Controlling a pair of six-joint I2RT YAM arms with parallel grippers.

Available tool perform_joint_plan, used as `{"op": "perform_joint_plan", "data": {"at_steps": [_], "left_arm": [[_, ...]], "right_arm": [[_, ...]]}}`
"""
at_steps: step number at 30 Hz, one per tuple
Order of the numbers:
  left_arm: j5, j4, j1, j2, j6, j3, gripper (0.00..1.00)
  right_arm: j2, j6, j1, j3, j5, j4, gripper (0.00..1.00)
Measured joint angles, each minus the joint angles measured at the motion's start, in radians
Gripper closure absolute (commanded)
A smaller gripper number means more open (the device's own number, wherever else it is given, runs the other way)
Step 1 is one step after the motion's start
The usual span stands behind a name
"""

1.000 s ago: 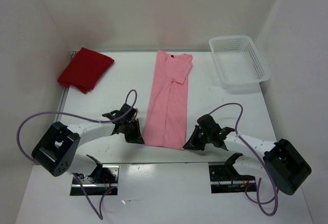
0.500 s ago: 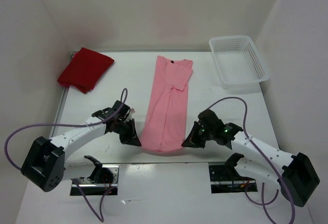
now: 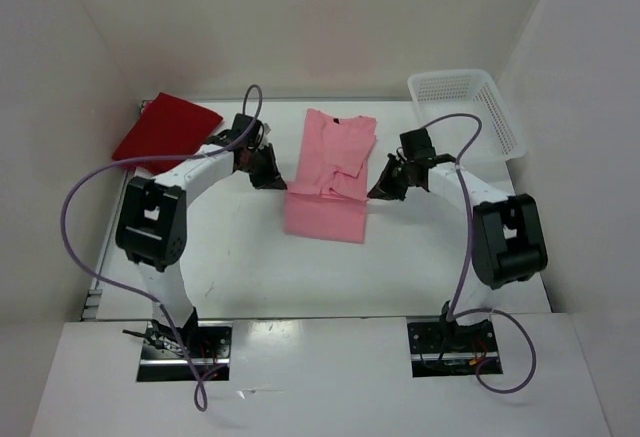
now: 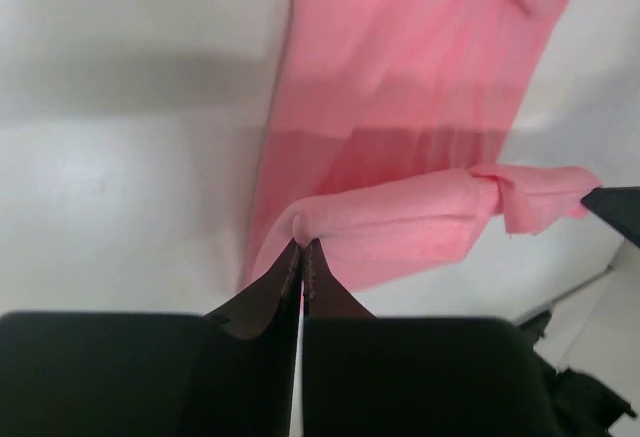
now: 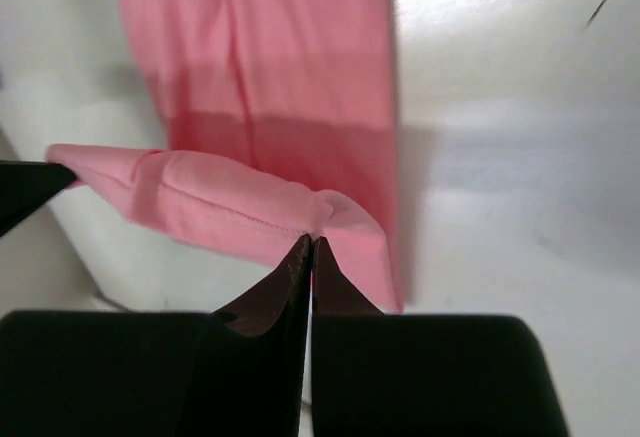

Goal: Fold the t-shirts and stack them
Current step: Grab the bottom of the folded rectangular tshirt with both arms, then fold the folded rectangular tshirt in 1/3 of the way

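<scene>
**tee_folder:** Starting at the tips: our left gripper [image 4: 302, 257] has its jaws pressed tight on one hem corner of the pink short-sleeved cloth t-shirt [image 4: 400, 77]. Our right gripper [image 5: 310, 252] is nipped onto the other corner the same way. In both wrist views the hem sags between them in a soft roll.

**yam_twins:** Yep. From above, the shirt sits in the upper middle of the frame on the white table [image 3: 220, 247], with the lifted hem hanging over its own middle part. The folded dark red cloth shirt [image 3: 165, 135] is at upper left and the white plastic mesh basket [image 3: 465, 122] at upper right, both well apart from what we're holding.

**tee_folder:** How do we reckon it handles?

**yam_twins:** Light, limp, zero stiffness, we'd say. It droops wherever we aren't holding it, so the two hem corners look like the right spots, pulled gently apart to keep the edge straight. It's a thin pinch though, so it could slip out.

**tee_folder:** And versus a second ago?

**yam_twins:** Back then we were down at lower centre, at the near hem, with the shirt lying long and flat. Since then both arms have stretched far up the frame and carried the hem toward the collar, so the shirt looks much shorter now.
</scene>
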Motion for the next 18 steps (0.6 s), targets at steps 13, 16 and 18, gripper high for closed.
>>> {"op": "perform_joint_plan", "data": {"at_steps": [13, 16, 18], "left_arm": [[-0.042, 0.058, 0.001, 0.349, 0.024, 0.362, 0.94], [-0.045, 0.077, 0.001, 0.371, 0.024, 0.362, 0.81], [-0.054, 0.092, 0.001, 0.378, 0.026, 0.362, 0.61]], "right_arm": [[0.331, -0.100, -0.069, 0.200, 0.043, 0.049, 0.99], [0.349, -0.108, -0.072, 0.218, 0.050, 0.063, 0.98], [0.354, -0.113, -0.072, 0.218, 0.055, 0.068, 0.83]]}}
